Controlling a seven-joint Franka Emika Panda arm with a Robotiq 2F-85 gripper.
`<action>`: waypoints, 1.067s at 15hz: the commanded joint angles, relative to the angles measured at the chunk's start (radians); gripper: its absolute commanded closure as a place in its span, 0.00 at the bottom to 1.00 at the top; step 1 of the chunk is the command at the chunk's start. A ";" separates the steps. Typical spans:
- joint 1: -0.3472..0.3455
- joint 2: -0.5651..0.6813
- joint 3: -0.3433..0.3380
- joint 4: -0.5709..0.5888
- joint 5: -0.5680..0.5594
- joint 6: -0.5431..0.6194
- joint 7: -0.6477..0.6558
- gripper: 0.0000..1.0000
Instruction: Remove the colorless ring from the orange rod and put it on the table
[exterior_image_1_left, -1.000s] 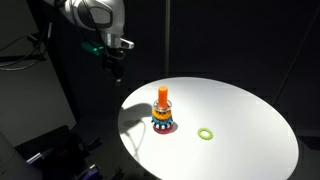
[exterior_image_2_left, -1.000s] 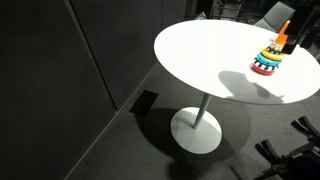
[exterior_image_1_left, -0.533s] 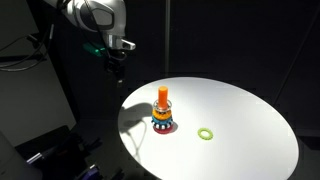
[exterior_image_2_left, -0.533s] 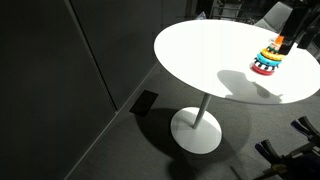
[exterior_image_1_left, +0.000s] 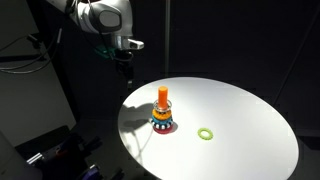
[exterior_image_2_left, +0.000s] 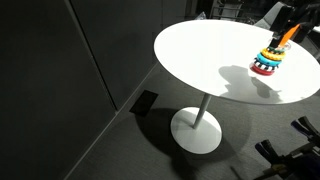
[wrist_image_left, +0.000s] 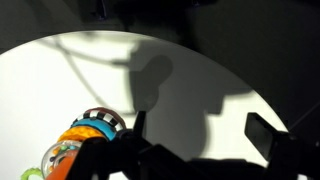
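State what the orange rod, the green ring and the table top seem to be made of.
Orange rod: probably plastic, uniformly bright and smooth. Green ring: likely plastic too, even pale colour. Table: smooth white top, perhaps laminate; material uncertain.

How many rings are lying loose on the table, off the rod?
1. The light-green ring lies flat on the table, apart from the stacked rings on the orange rod. A ring behind the stack could be hidden.
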 joint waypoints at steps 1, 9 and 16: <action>-0.029 0.014 -0.016 0.012 -0.049 0.028 0.087 0.00; -0.084 0.036 -0.065 -0.010 -0.087 0.162 0.170 0.00; -0.080 0.044 -0.070 -0.005 -0.064 0.156 0.134 0.00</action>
